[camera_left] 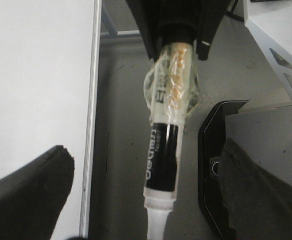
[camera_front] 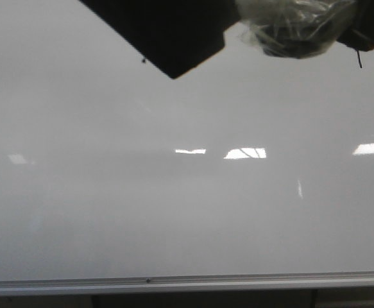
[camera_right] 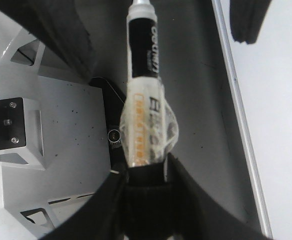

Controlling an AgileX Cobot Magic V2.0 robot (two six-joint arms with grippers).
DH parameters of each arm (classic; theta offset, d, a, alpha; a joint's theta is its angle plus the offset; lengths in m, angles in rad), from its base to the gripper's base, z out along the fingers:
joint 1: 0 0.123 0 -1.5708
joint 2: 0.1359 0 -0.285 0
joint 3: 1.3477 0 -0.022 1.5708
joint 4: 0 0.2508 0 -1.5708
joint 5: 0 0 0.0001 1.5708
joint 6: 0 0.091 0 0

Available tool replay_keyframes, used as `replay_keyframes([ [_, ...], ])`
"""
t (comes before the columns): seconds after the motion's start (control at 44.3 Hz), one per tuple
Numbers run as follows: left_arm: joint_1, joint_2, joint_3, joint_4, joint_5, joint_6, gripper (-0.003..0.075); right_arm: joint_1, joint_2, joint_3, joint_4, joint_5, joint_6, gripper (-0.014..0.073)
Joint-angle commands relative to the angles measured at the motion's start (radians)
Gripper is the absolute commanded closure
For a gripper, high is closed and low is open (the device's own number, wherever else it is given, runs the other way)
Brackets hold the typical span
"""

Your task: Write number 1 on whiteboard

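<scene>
The whiteboard [camera_front: 174, 212] fills the front view down to its silver rail [camera_front: 187, 281]; the dark gripper and the wrapped marker cover the top of the view, and a tiny dark stroke (perhaps the number 1 [camera_front: 358, 59]) shows near its upper right edge. The right gripper [camera_right: 146, 187] pinches a tape-wrapped marker [camera_right: 144, 90]. The left gripper's fingers [camera_left: 25, 195] are spread.

There is one whiteboard [camera_front: 174, 218], and along its lower edge one silver rail [camera_front: 187, 281]. On the board I count four bright horizontal light reflections [camera_front: 244, 153] – one of them is faint – and one small upright glint [camera_front: 299, 188]. There is one short thin black stroke [camera_front: 358, 59] and one tiny dark speck [camera_front: 143, 61]. There is one marker [camera_right: 142, 55], with one wrap of clear tape [camera_right: 148, 127] around it. The grippers are two – the left gripper [camera_left: 146, 150] and the right gripper [camera_right: 146, 172].
</scene>
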Motion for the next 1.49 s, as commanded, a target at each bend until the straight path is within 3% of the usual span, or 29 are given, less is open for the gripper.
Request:
replay_keyframes([
  [0.0, -0.007, -0.015, -0.035, -0.030, -0.047, 0.003, 0.0206, 0.002, -0.015, -0.033, 0.039, -0.027, -0.010, 0.0571],
  [0.293, -0.007, -0.015, -0.035, -0.043, -0.055, 0.003, 0.0561, 0.002, -0.015, -0.033, 0.037, -0.030, -0.010, 0.0571],
  [0.406, -0.007, -0.015, -0.035, -0.048, -0.072, 0.003, 0.0663, 0.002, -0.015, -0.033, 0.036, -0.039, -0.010, 0.0564],
  [0.519, -0.007, -0.015, -0.035, -0.055, -0.076, 0.003, 0.0736, 0.002, -0.015, -0.033, 0.036, -0.051, -0.010, 0.0447],
  [0.632, -0.005, -0.015, -0.035, -0.055, -0.076, 0.003, 0.0739, 0.001, -0.015, -0.033, 0.036, -0.053, -0.006, 0.0188],
  [0.745, 0.009, -0.020, -0.035, -0.027, -0.076, -0.021, 0.0739, -0.004, -0.030, -0.033, -0.018, -0.057, 0.061, 0.0039],
  [0.813, 0.030, -0.034, -0.035, 0.020, -0.079, -0.081, 0.0739, -0.024, -0.050, -0.033, -0.068, -0.063, 0.130, 0.0033],
  [0.971, 0.089, -0.107, -0.035, 0.259, -0.081, -0.377, 0.0739, -0.114, -0.102, -0.017, -0.193, -0.077, 0.278, 0.0034],
  [1.129, 0.149, -0.222, 0.035, 0.488, -0.072, -0.661, 0.0739, -0.235, -0.168, 0.035, -0.224, -0.105, 0.384, 0.0034],
  [1.354, 0.324, -0.385, 0.212, 0.779, -0.097, -1.032, 0.0739, -0.312, -0.258, 0.095, -0.224, -0.145, 0.392, 0.0034],
  [1.467, 0.437, -0.415, 0.298, 0.835, -0.184, -1.147, 0.0739, -0.313, -0.272, 0.098, -0.224, -0.150, 0.392, 0.0034],
])
